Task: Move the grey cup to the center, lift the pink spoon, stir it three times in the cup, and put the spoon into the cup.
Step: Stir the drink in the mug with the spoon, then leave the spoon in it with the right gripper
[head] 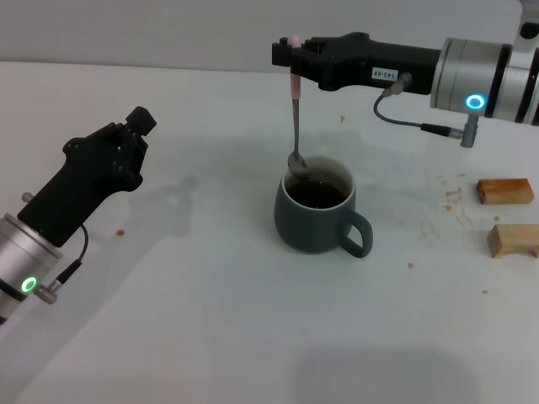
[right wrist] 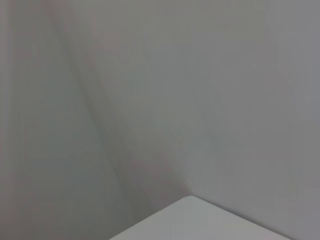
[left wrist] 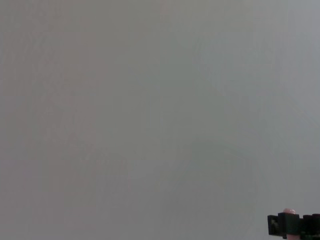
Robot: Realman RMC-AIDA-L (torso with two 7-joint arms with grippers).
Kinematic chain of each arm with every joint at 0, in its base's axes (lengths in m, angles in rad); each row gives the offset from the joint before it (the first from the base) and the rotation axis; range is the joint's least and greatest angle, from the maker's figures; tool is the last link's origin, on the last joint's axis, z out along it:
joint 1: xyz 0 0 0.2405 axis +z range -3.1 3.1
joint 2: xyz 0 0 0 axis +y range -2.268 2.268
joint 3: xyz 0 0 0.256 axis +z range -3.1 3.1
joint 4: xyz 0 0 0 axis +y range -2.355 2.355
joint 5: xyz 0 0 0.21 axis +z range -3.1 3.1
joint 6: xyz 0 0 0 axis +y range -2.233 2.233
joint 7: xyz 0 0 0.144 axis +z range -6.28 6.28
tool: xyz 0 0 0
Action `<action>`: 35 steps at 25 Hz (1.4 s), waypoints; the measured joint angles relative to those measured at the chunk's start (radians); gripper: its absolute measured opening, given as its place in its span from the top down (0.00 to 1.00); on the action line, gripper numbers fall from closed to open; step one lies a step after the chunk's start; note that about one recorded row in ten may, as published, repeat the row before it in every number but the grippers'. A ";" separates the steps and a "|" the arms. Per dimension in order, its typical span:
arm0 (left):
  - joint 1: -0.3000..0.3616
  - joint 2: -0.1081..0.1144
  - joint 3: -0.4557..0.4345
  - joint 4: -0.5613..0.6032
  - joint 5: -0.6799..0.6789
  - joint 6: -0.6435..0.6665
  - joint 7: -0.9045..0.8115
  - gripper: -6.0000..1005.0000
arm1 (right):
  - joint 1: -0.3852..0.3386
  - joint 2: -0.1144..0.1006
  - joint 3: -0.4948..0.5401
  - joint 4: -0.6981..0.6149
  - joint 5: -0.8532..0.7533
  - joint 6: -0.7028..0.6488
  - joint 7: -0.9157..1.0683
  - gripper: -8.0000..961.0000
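Pink plastic is showing just above the right gripper, which is pinching the pale handle of the pink spoon and letting it hang nearly upright. The spoon's grey metal bowl is dipping over the far-left rim of the grey cup, at or just above the dark brown liquid; whether it is touching the liquid cannot be told. The cup is standing about mid-table, handle pointing toward the right. Judging from this, the stirring step is in hand, or just starting or ending. The next move is calling for small circles inside the rim without knocking the wall, then a gentle release so the spoon leans in the cup.

A white label on the right gripper's body is carrying writing too small to read.

The left gripper is hovering well left of the cup, holding nothing, its fingers looking closed. Two wooden blocks are lying at the table's right edge.
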 joint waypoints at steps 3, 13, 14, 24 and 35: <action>-0.004 0.000 0.000 0.004 0.000 -0.002 -0.003 1.00 | 0.000 0.000 0.004 0.015 0.001 0.005 -0.001 0.90; -0.014 -0.001 -0.001 0.012 0.000 -0.006 -0.004 0.99 | -0.030 0.002 -0.004 0.049 0.027 0.027 -0.001 0.90; -0.015 -0.001 -0.001 0.013 0.000 -0.007 -0.004 0.99 | -0.032 0.002 -0.005 0.057 0.027 0.028 -0.001 0.90; -0.031 -0.001 -0.007 0.026 0.000 -0.011 -0.005 0.99 | -0.056 0.003 0.004 0.113 0.027 0.029 -0.025 0.90; -0.039 -0.003 -0.008 0.026 0.000 -0.019 -0.005 0.99 | -0.086 -0.001 0.007 0.112 0.027 0.074 -0.025 0.90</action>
